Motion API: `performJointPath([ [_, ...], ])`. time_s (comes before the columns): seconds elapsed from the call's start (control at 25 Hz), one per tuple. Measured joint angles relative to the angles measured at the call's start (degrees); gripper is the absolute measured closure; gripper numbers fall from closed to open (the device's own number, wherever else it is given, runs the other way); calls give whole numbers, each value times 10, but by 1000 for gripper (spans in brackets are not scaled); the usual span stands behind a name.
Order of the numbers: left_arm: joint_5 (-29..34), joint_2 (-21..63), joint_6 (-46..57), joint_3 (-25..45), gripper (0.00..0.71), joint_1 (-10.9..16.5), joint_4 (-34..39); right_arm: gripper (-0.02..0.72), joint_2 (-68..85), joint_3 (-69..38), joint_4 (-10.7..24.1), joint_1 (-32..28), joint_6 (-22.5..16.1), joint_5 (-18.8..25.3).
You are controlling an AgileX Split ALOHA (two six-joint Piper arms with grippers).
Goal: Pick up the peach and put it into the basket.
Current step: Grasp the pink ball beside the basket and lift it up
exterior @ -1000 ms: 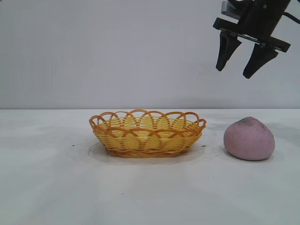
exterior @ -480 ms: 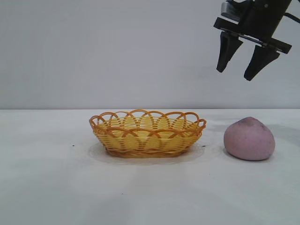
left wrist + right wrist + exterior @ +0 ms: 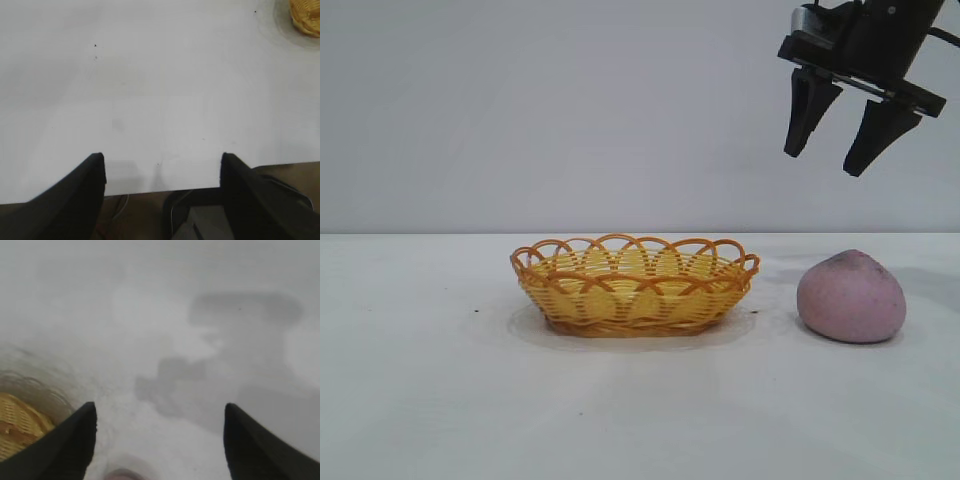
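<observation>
Right gripper (image 3: 830,160) high above the desk (image 3: 420,400), fingers (image 3: 805,120) spread wide and empty, peach (image 3: 851,297) sitting below them near the desk's right edge, basket (image 3: 635,284) just beside it mid-desk, left gripper (image 3: 162,165) open over the desk's near edge, holding nothing.

A plain pale grey wall (image 3: 570,110) is seen behind a white table (image 3: 420,400), with the tabletop lit evenly and only soft shadows cast on it. A few small dark specks (image 3: 476,311) are noted on the surface. Past the table's edge, brown floor (image 3: 135,220) is glimpsed.
</observation>
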State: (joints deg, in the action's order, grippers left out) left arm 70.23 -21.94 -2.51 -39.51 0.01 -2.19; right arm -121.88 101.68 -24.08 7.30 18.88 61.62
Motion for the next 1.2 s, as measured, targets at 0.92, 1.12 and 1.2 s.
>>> performJointPath([
  [0.92, -56, 231, -25, 113, 280, 0, -11, 247, 1, 0, -10, 0, 0, -15],
  [1.12, -58, 231, -25, 113, 280, 0, -12, 247, 1, 0, -12, 0, 0, -9],
  [1.2, -58, 231, -25, 113, 280, 0, -12, 247, 1, 0, -12, 0, 0, 0],
])
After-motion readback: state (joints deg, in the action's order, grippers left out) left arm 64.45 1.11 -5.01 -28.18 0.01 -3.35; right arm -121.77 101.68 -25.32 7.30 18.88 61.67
